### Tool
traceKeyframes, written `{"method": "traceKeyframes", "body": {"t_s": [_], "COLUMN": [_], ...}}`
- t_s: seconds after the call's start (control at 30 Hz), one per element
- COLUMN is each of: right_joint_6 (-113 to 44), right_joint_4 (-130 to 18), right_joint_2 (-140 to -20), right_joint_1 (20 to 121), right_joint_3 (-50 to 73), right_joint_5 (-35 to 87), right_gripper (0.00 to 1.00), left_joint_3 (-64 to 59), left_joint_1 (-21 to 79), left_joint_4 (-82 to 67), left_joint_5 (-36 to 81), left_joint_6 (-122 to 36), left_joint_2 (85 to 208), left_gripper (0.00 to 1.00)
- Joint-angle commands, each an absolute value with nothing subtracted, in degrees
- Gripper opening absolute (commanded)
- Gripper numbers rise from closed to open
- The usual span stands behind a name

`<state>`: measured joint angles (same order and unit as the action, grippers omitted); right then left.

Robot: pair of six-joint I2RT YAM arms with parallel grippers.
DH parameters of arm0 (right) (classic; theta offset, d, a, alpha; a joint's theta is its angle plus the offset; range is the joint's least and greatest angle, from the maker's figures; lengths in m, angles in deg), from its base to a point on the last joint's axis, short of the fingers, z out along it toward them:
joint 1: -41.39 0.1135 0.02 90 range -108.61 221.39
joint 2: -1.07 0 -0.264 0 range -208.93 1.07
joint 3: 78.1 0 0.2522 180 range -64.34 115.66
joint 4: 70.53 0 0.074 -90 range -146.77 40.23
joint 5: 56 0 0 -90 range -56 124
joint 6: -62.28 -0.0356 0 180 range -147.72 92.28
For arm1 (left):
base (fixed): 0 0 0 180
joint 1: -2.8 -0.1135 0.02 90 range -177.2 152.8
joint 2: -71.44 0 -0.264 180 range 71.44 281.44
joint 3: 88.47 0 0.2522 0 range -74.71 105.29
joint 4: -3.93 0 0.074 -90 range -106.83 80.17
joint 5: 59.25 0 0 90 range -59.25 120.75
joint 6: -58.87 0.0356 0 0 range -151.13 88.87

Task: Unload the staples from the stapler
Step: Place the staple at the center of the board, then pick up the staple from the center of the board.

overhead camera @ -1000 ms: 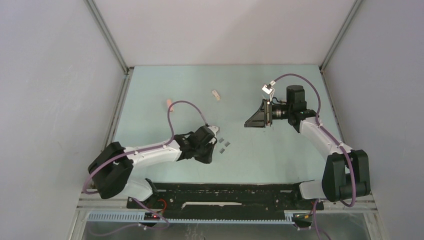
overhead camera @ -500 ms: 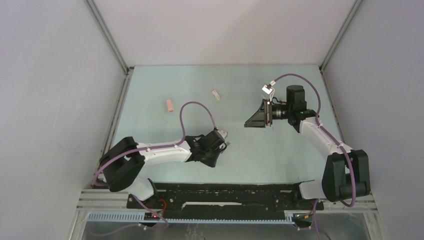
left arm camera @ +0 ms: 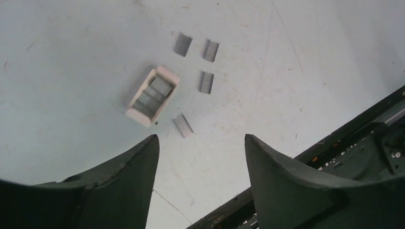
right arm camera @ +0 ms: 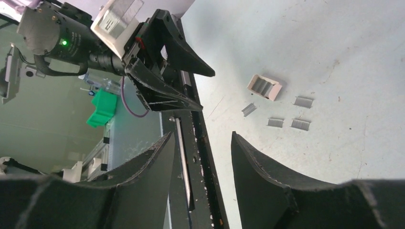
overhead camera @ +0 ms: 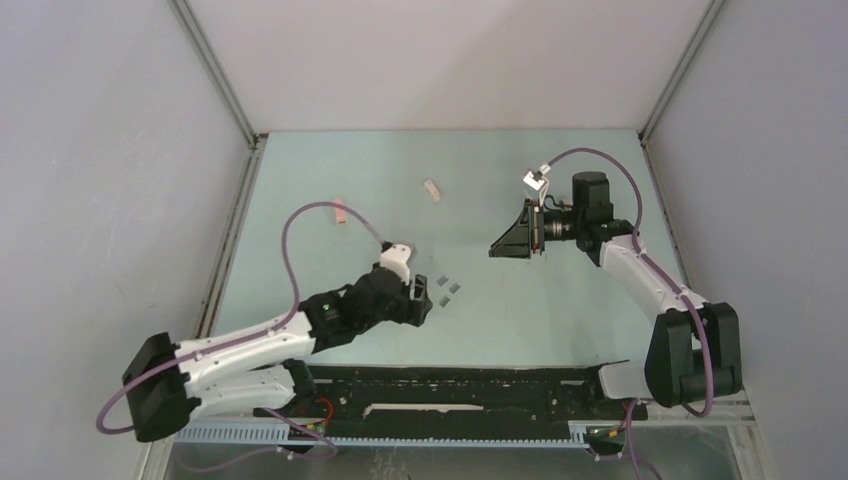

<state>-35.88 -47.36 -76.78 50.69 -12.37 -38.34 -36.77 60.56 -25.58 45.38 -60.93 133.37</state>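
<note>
A small white stapler (left arm camera: 153, 95) lies on the table with its channel facing up. Several grey staples (left arm camera: 207, 82) lie loose to its right; one strip (left arm camera: 183, 126) is nearest my fingers. My left gripper (left arm camera: 200, 138) hovers above the table just short of them, open, with nothing between its fingers. From above, it (overhead camera: 420, 300) is left of the staples (overhead camera: 450, 288). My right gripper (overhead camera: 500, 247) hangs open and empty farther right, pointing left. Its wrist view shows the stapler (right arm camera: 264, 87), the staples (right arm camera: 300, 124) and the left gripper (right arm camera: 167, 71).
A pink stapler (overhead camera: 341, 212) lies at the back left, partly behind the left arm's purple cable. Another small white stapler (overhead camera: 432, 190) lies at the back centre. The black rail (overhead camera: 450, 385) runs along the near table edge. Grey walls enclose the table.
My left gripper has opened and risen, and the staples it covered half a second ago show again. Its arm has swung up and left. The right arm has not moved.
</note>
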Motion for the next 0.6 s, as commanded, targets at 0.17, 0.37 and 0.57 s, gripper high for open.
{"method": "traceKeyframes", "body": {"t_s": [0.17, 0.37, 0.57], "right_joint_6": [-23.62, -21.61, -21.19], "right_joint_4": [-42.14, -41.13, -40.95], "right_joint_2": [-71.32, -70.39, -70.39], "right_joint_1": [54.6, 55.45, 55.36], "right_joint_3": [-10.2, -10.2, -10.21], "right_joint_5": [-35.11, -34.06, -34.03], "right_gripper": [0.57, 0.56, 0.56], "left_joint_3": [-53.26, -56.55, -51.83], "left_joint_1": [57.69, 53.89, 54.18], "left_joint_4": [-5.9, -2.01, -8.92], "left_joint_5": [46.61, 41.45, 42.74], "left_joint_6": [-69.66, -76.9, -76.4], "left_joint_2": [119.36, 121.15, 125.73], "left_gripper": [1.0, 0.99, 0.97]}}
